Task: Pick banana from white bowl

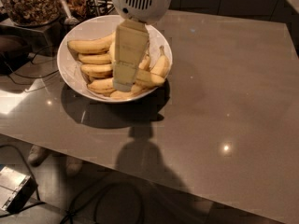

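The white bowl sits at the back left of the grey table and holds several yellow bananas. My gripper, a cream block under a white round wrist, hangs over the middle of the bowl with its tip above the bananas. The long thick curved banana lies across the bowl's centre. Most of it is hidden behind the gripper, and only its right end shows. Slimmer bananas lie to the left, and one lies at the right rim.
A clear jar of brown bits and a scoop stand behind the bowl at the left. Cables run along the table's left side. The table's front edge runs diagonally, with the floor, cables and a box below it.
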`<action>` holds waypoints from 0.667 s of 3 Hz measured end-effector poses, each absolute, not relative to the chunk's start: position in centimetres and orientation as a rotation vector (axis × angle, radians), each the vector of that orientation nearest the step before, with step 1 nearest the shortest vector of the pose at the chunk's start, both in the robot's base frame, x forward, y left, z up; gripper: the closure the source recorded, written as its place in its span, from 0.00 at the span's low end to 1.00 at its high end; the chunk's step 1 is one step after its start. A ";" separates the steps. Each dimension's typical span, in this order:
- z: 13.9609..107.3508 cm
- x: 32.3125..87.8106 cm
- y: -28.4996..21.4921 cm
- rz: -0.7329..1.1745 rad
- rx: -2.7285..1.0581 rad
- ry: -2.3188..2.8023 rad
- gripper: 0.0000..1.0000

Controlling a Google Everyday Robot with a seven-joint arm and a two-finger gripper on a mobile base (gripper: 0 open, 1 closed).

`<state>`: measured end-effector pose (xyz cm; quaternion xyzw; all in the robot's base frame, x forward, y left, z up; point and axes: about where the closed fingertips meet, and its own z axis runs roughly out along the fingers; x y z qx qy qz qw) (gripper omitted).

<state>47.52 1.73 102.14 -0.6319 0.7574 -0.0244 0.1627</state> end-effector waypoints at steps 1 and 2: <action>102.1 48.2 2.2 -0.020 -1.762 2.174 0.00; 100.9 49.5 2.4 0.035 -1.683 2.273 0.00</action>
